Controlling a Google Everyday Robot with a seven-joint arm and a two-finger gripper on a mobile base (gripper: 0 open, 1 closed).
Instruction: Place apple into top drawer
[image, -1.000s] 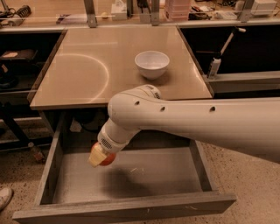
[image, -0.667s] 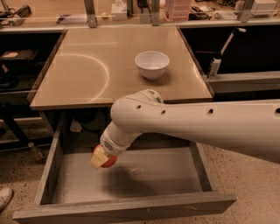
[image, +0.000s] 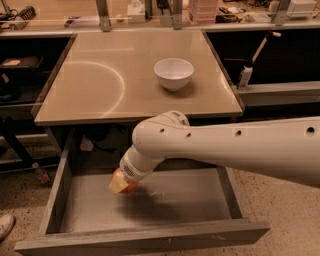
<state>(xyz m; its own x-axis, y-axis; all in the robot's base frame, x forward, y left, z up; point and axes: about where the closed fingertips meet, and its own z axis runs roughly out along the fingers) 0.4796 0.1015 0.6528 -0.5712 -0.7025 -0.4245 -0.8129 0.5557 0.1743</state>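
Note:
The top drawer (image: 145, 238) stands pulled open below the table, its flat grey bottom showing. My gripper (image: 120, 184) reaches down into the drawer's left-middle at the end of the white arm (image: 225, 147). It is shut on the apple (image: 130, 188), a small red-orange fruit that peeks out beside a yellowish fingertip (image: 117, 186). The apple hangs just above the drawer bottom, with a shadow to its right. Most of the gripper is hidden behind the arm's wrist.
A white bowl (image: 173, 73) stands on the tan table top (image: 100, 85) at the back right. Dark shelving flanks the table on both sides. A shoe (image: 5, 225) shows at the lower left on the speckled floor.
The gripper with the apple has shifted slightly to the right and down inside the drawer. The bowl and drawer have not moved.

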